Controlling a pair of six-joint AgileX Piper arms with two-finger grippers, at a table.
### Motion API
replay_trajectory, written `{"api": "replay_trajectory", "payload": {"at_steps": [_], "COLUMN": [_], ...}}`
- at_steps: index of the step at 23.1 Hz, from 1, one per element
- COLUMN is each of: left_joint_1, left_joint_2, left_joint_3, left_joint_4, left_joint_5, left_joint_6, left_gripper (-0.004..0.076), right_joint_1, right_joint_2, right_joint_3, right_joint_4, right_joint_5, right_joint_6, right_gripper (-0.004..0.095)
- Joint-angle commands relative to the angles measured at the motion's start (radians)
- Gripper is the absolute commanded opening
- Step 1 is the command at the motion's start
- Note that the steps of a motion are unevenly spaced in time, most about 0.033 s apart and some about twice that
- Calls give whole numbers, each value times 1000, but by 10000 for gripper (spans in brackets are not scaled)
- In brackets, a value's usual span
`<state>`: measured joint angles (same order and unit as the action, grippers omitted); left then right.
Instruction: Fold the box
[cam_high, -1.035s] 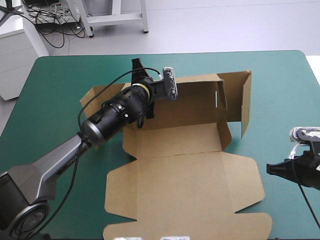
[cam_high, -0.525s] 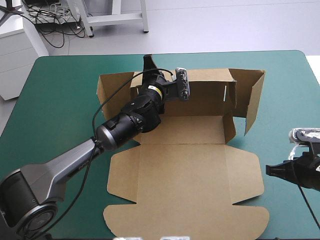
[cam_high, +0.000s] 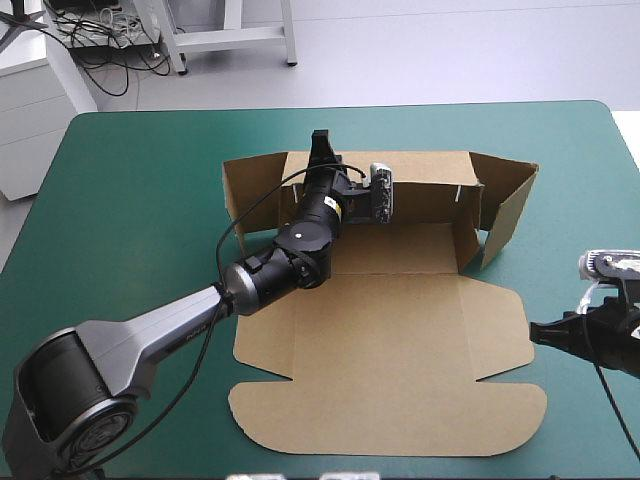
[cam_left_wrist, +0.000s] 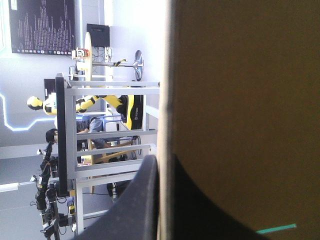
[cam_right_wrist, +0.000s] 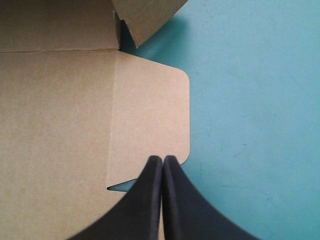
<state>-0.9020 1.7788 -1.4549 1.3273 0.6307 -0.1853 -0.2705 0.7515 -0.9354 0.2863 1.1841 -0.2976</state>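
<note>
The brown box (cam_high: 400, 330) lies partly folded in the middle of the table. Its wide lid panel is flat toward the front and its far wall (cam_high: 430, 185) stands upright. End flaps angle forward at the left (cam_high: 250, 185) and right (cam_high: 510, 205). My left gripper (cam_high: 321, 145) reaches over the far wall's top edge, shut on the box. In the left wrist view the board (cam_left_wrist: 240, 100) fills the space ahead and its edge runs between the left gripper's (cam_left_wrist: 162, 165) fingers. My right gripper (cam_right_wrist: 162, 161) is shut and holds nothing, pointing at the rounded right flap (cam_right_wrist: 150, 115) of the flat panel.
The teal-green cover (cam_high: 120, 220) stretches wide to the left of the box, with a narrower strip on the right (cam_right_wrist: 250, 100). The right arm (cam_high: 600, 345) sits close to the table's right edge. The left arm crosses the box's near left part.
The left gripper has carried the far wall to the right and away from the front. The whole box slid right with it and the wall stands more upright. The right gripper has stayed put.
</note>
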Motion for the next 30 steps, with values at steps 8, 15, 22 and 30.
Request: {"api": "replay_trajectory", "payload": {"at_steps": [8,15,22,30], "left_joint_1": [-7,-38,-51,-51], "left_joint_2": [34,47,47,47], "left_joint_3": [7,8,8,8], "left_joint_4": [201,260,269,271], "left_joint_5": [-21,19,18,18], "left_joint_6": [-76,-196,-205,-204], "left_gripper": [-10,-10,-10,-10], "right_joint_1": [-1,-1,-1,-1], "right_joint_2": [1,1,2,188], "right_joint_3": [-23,-23,-23,-254], "right_joint_4": [76,142,170,197], "right_joint_5": [-51,-46,-94,-165], "right_joint_6": [-5,-13,-13,-4], "right_gripper": [399,607,606,607]}}
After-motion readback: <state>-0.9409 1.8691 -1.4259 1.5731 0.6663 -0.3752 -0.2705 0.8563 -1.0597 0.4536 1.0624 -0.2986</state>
